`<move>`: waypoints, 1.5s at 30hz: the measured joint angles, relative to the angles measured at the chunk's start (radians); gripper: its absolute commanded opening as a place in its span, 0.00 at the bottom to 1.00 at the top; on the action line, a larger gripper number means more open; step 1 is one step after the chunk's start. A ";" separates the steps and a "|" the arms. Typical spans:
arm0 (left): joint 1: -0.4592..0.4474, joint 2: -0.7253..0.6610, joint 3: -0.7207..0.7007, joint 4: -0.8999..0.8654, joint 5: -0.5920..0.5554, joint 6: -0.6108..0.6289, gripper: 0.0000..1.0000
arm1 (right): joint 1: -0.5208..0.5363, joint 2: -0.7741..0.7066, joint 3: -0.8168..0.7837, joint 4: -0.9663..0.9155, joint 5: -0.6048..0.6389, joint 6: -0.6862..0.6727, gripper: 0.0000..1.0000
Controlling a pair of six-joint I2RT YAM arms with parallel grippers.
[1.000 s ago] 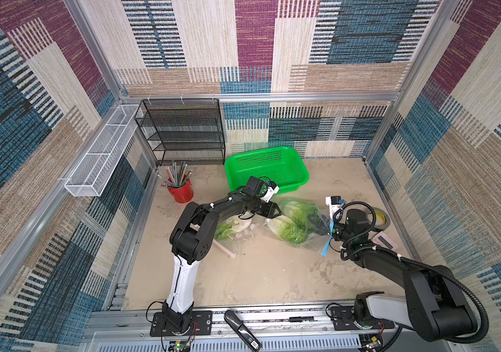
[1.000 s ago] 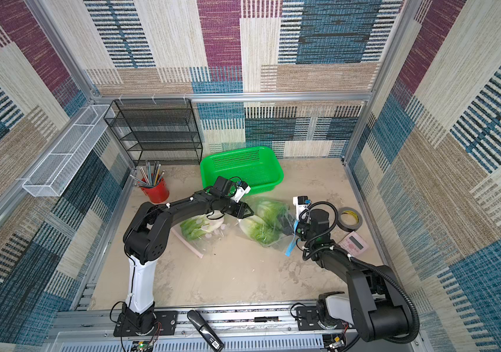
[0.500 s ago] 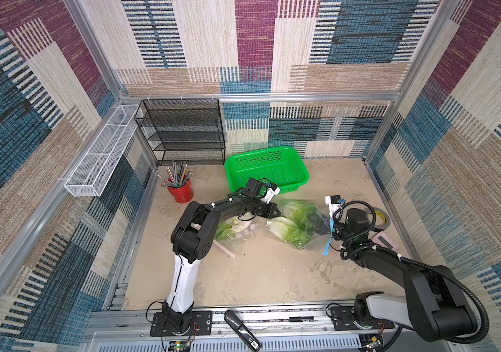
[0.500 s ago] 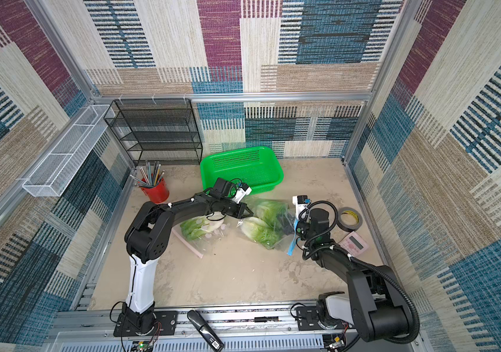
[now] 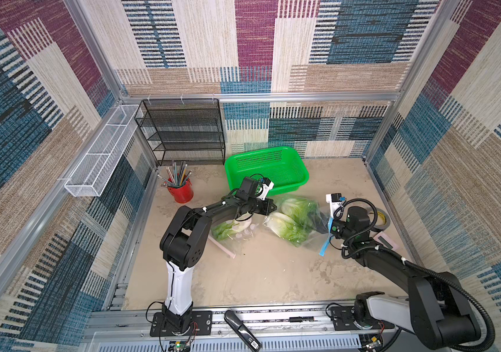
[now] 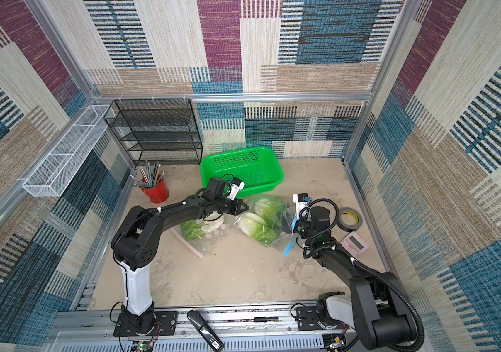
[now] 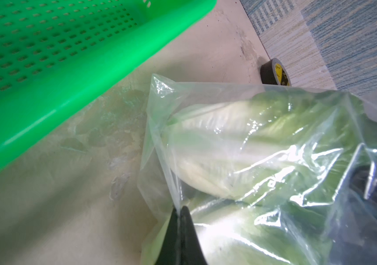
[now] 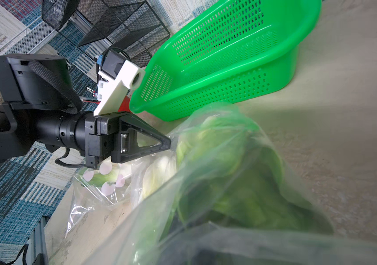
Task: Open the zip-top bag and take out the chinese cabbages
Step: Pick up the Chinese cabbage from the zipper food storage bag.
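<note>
Left wrist view has our left gripper (image 7: pixel 179 209) pinched on the zip-top bag (image 7: pixel 309 160) edge, right gripper (image 5: pixel 329 227) clamped at its blue zip end; we judge nothing's out yet, chinese cabbages (image 5: pixel 288 226) bagged beside the green basket (image 5: pixel 285 186).

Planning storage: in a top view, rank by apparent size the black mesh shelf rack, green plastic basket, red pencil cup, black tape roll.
1. Black mesh shelf rack
2. Green plastic basket
3. Red pencil cup and black tape roll look alike

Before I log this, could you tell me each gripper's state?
Left gripper: shut on the edge of the zip-top bag.
Right gripper: shut on its blue zip end.
</note>
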 measured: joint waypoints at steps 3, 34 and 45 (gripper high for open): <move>0.000 -0.009 -0.012 -0.004 -0.048 0.000 0.00 | 0.000 -0.022 0.006 -0.040 0.009 0.000 0.07; 0.000 -0.029 -0.018 -0.088 -0.297 0.034 0.00 | 0.000 -0.300 0.236 -0.680 0.082 0.003 0.06; -0.003 -0.037 -0.019 -0.088 -0.297 0.035 0.00 | 0.008 -0.288 0.137 -0.493 0.029 0.154 0.01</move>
